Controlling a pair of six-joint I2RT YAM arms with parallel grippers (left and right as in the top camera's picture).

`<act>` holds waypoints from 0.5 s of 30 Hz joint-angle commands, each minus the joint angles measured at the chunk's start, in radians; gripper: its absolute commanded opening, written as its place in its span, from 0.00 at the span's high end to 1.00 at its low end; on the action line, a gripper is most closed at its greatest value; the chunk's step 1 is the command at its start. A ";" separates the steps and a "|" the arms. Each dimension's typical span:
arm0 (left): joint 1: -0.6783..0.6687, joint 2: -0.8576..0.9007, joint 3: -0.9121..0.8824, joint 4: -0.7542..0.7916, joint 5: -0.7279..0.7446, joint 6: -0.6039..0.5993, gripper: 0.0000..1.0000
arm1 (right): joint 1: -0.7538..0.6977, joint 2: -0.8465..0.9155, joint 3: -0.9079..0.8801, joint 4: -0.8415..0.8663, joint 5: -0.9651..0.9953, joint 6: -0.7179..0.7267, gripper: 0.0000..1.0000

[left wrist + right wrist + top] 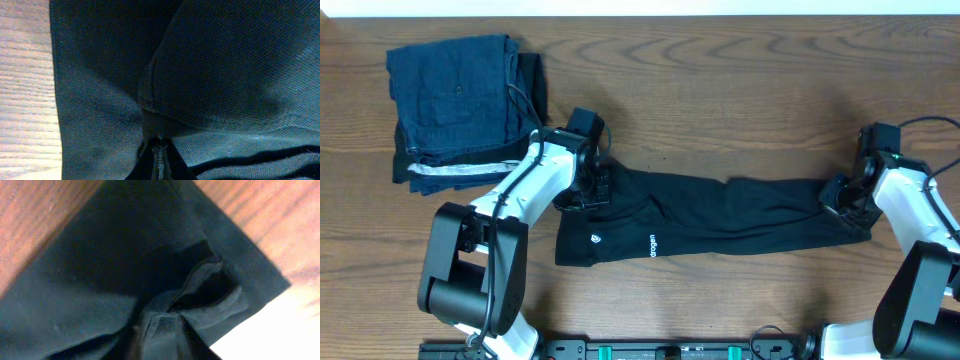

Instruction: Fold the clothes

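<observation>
Currently: black T-shirt (720, 215) lies mid-table as a long narrow band running left to right, doubled over lengthwise by the look of it. Small white logo marks (653, 246) show toward its near-left edge. Table (740, 90) is bare wood around it.

L gripper (588, 188) sits on the far-left corner of the band. Wrist cam: jaws closed, a pleat of cloth pulled tight into the fingertips, so it's gripping the shirt.

R gripper (842, 197) is on the right end. Wrist cam shows a ridge of fabric running in btw the jaws, w/ the shirt's corner flat on the wood beyond. Jaws look a little apart, but can't tell if they pinch the cloth or merely straddle it.

Stack of dark blue folded garments (455, 105) is far left, near the L arm and apart from the shirt. Not part of the job.

Handling, my read: light, limp knit w/ no stiffness. Will sag and wrinkle wherever unsupported, and prob. drags on the wood rather than sliding clean. Layers may slip apart if only the top one is caught. Best hold = corners/edges at both ends, pinching all layers together, both ends lifted level so the band stays taut. End-over-end fold not yet done.
</observation>
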 commanded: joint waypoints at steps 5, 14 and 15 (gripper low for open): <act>0.001 0.013 -0.007 -0.004 -0.006 -0.012 0.94 | -0.025 0.002 -0.009 -0.019 -0.027 0.200 0.59; 0.001 0.013 -0.007 -0.002 -0.006 -0.012 0.94 | -0.025 0.002 -0.062 0.044 -0.027 0.317 0.62; 0.001 0.013 -0.007 -0.002 -0.006 -0.012 0.94 | -0.025 0.002 -0.068 0.054 -0.026 0.319 0.64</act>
